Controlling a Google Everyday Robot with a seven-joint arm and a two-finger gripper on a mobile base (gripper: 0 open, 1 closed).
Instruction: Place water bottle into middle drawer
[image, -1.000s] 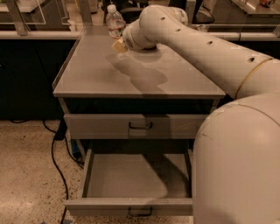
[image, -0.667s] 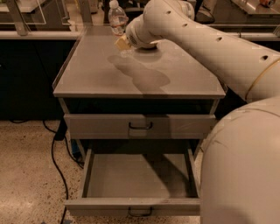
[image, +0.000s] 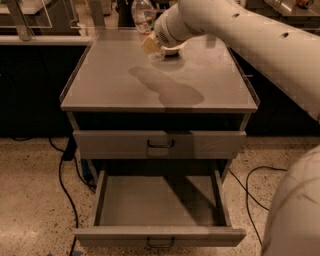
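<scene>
Top edge crops water bottle (image: 142, 15); arm (image: 240, 30) partly hides hand (image: 151, 46) below it.

Tool (image: 151, 46) holds water bottle (image: 142, 14) (middle drawer (image: 200, 236) open).

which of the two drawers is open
The lower one, the middle drawer, pulled out; the upper drawer is shut. The gripper is holding the water bottle.

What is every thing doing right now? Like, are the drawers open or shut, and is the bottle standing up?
water bottle: held upright in the gripper above the back of the cabinet top
middle drawer: pulled open, nothing in it
upper drawer: shut
gripper: low over the cabinet top, closed around the bottle
white bowl: on the cabinet top, mostly hidden under the arm
</scene>
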